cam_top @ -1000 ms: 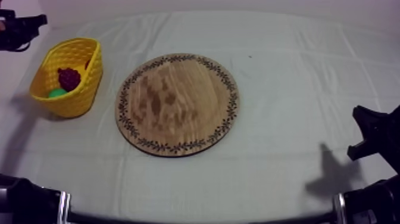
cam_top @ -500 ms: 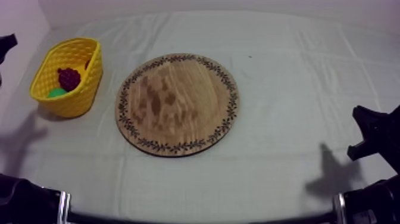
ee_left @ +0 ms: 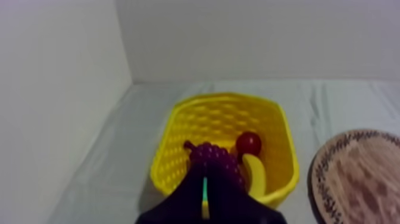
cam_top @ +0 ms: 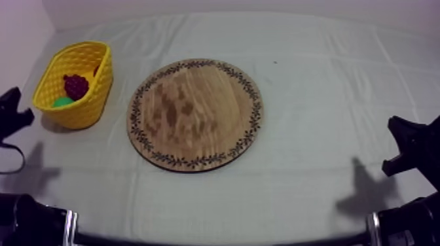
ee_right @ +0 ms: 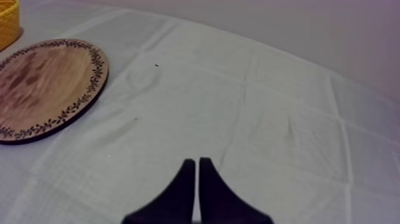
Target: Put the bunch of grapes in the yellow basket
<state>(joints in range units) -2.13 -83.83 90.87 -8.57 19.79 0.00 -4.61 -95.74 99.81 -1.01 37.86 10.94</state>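
The bunch of grapes [cam_top: 76, 85] is dark purple and lies inside the yellow basket [cam_top: 95, 91] at the far left of the table. The round wooden board [cam_top: 195, 114] with its patterned rim is bare. My left gripper [cam_top: 14, 108] hangs at the table's left edge, just in front of the basket. In the left wrist view its fingers [ee_left: 223, 199] lie together, shut on nothing, in front of the grapes [ee_left: 213, 159] in the basket [ee_left: 178, 143]. My right gripper [cam_top: 403, 145] rests low at the right; it [ee_right: 197, 179] is shut over bare cloth.
In the basket a small red fruit [ee_left: 248, 143] and a banana [ee_left: 256, 173] lie beside the grapes, with something green [cam_top: 62, 102] under them. The board's edge [ee_left: 357, 173] lies right of the basket. A wall stands close behind and left of the basket.
My left arm has drawn back from the upper left, down along the table's left edge to a spot in front of the basket. The right arm has not moved.
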